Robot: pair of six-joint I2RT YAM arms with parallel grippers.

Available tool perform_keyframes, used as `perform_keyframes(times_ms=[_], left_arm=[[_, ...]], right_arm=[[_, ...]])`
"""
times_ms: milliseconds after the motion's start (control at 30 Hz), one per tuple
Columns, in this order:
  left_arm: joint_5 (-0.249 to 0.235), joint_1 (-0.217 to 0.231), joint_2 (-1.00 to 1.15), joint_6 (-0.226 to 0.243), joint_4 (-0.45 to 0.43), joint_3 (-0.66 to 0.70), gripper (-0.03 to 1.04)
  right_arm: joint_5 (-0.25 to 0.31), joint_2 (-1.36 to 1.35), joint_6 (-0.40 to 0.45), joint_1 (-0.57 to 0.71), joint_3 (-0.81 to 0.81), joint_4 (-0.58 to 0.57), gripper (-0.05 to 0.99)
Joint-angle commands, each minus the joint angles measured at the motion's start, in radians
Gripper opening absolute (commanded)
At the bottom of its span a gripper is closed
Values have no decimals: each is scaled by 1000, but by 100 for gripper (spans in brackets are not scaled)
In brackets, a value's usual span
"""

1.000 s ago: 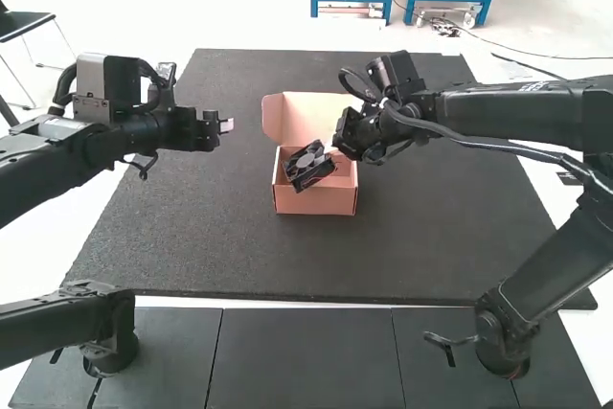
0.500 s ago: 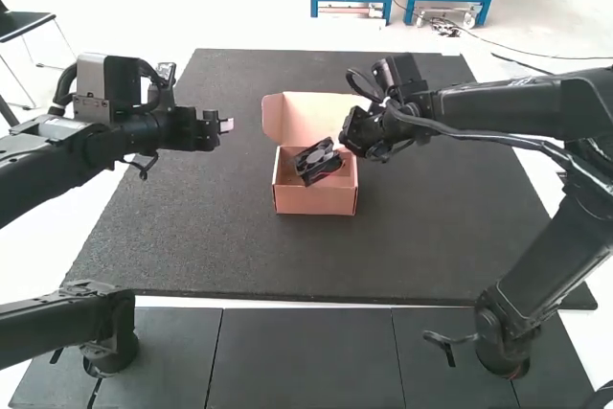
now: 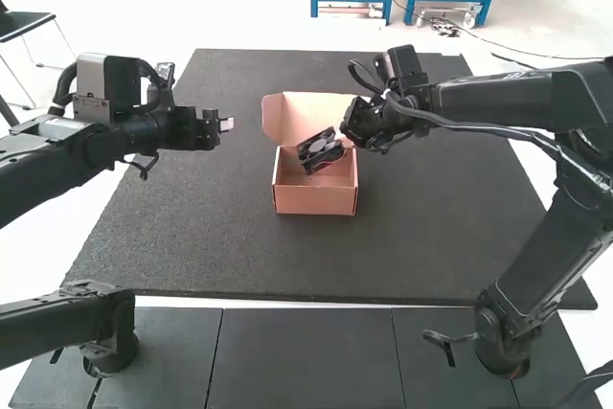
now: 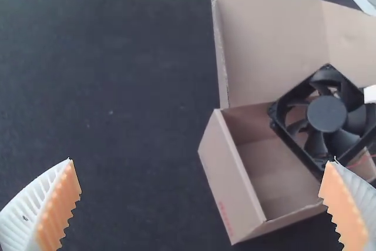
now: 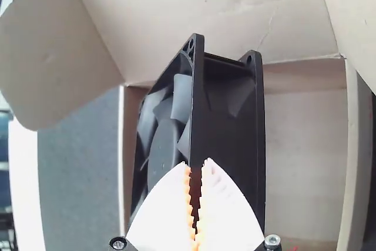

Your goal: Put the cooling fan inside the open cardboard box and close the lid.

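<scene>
The black cooling fan [image 3: 319,151] hangs tilted on edge over the open cardboard box [image 3: 314,194], partly inside its rim. My right gripper [image 3: 343,136] is shut on the fan's frame from the right side; in the right wrist view the white fingers [image 5: 195,171] mesh against the fan [image 5: 229,116]. The lid [image 3: 302,112] stands open at the back. My left gripper [image 3: 222,124] hovers open to the left of the box, apart from it. The left wrist view shows the fan [image 4: 326,116] above the box [image 4: 235,168] at the right, beyond the right finger of my open gripper [image 4: 200,164].
The box stands near the middle of a black mat [image 3: 192,227] on the table. A thin red wire [image 4: 361,157] trails from the fan. The mat's edges meet white table at left and right.
The right gripper has drawn back toward the lid, and the fan has moved with it. The left arm has stayed put.
</scene>
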Motion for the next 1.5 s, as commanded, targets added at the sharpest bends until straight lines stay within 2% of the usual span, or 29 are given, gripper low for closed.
perform_keyframes(times_ms=[0,933,1200,1267,1367,1467], left_arm=[[2,1,-24,-15,6,0,96],[13,6,-27,-34,16,0,96],[13,9,-27,-34,18,2,96],[13,9,-27,-34,16,2,96],[13,9,-27,-34,18,2,96],[12,9,-27,-41,26,2,96]], right_arm=[[-1,15,9,2,39,18,-2],[7,101,-2,51,72,33,-2],[8,103,-14,45,74,21,23],[8,101,-20,45,74,19,28],[8,101,-27,45,75,18,29],[8,101,-34,44,91,10,39]])
